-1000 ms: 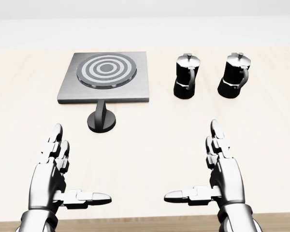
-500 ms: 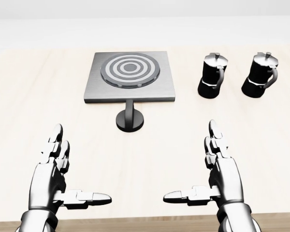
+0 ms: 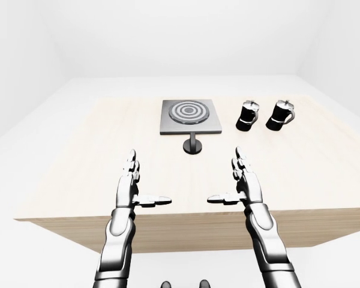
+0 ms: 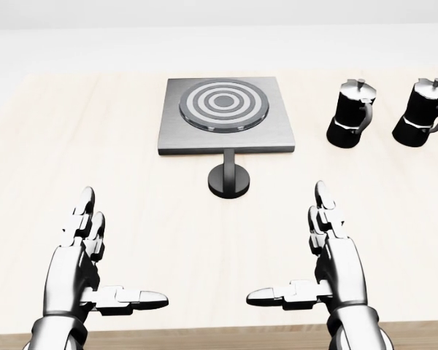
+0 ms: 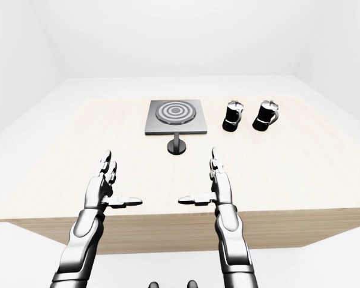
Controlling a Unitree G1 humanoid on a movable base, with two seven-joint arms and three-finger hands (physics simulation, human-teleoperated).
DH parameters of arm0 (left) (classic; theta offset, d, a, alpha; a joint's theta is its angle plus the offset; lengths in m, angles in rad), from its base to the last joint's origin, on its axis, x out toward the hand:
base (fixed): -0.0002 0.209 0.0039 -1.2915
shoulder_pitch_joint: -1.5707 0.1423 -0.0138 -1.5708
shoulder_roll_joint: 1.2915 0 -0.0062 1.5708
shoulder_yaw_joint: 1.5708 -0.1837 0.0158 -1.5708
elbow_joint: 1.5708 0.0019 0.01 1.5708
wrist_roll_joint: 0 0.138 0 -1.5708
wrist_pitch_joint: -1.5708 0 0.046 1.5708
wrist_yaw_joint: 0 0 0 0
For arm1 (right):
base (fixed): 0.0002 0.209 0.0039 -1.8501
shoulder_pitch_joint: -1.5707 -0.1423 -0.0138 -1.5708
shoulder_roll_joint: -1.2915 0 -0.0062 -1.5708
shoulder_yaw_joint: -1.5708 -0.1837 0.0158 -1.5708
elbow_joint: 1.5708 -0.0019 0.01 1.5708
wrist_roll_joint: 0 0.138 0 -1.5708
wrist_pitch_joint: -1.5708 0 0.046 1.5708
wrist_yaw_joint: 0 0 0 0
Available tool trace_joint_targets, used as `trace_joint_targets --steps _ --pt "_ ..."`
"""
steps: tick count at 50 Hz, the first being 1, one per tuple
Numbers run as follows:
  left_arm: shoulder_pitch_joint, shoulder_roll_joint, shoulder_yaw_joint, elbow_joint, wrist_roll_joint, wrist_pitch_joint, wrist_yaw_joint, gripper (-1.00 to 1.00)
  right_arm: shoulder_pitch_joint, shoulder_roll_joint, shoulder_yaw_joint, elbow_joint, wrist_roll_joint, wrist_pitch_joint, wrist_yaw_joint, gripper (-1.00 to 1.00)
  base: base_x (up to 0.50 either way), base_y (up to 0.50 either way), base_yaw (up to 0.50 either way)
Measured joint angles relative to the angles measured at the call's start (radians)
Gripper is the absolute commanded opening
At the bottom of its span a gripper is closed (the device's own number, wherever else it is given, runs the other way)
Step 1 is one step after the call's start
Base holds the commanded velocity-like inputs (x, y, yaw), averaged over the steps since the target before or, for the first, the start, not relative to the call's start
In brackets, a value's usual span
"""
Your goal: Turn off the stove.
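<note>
A grey square stove (image 4: 225, 138) with a ringed round burner (image 4: 223, 101) lies on the wooden table near the top middle of the head view. Its dark knob (image 4: 228, 177) on a round base stands just below the stove's lower edge. My left hand (image 4: 95, 270) is open, low at the left, fingers up and thumb pointing right. My right hand (image 4: 314, 266) is open, low at the right, thumb pointing left. Both hands are empty and well below the knob, on either side of it.
Two black moka pots (image 4: 351, 114) (image 4: 421, 112) stand to the right of the stove. The light wooden table (image 3: 78, 156) ends in an edge just below my hands. White floor and walls surround it.
The whole picture has shifted right: the camera has moved left. The stove, knob and pots now sit further right in the head view. My hands hold the same pose.
</note>
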Motion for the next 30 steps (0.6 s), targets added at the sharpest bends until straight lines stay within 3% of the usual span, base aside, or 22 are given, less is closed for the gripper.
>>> trace_joint_targets --steps 30 --pt "-0.003 -0.001 -0.002 0.004 0.006 0.0 0.005 1.0 -0.005 -0.003 -0.002 0.01 0.004 -0.005 0.003 1.0 0.0 0.0 0.0"
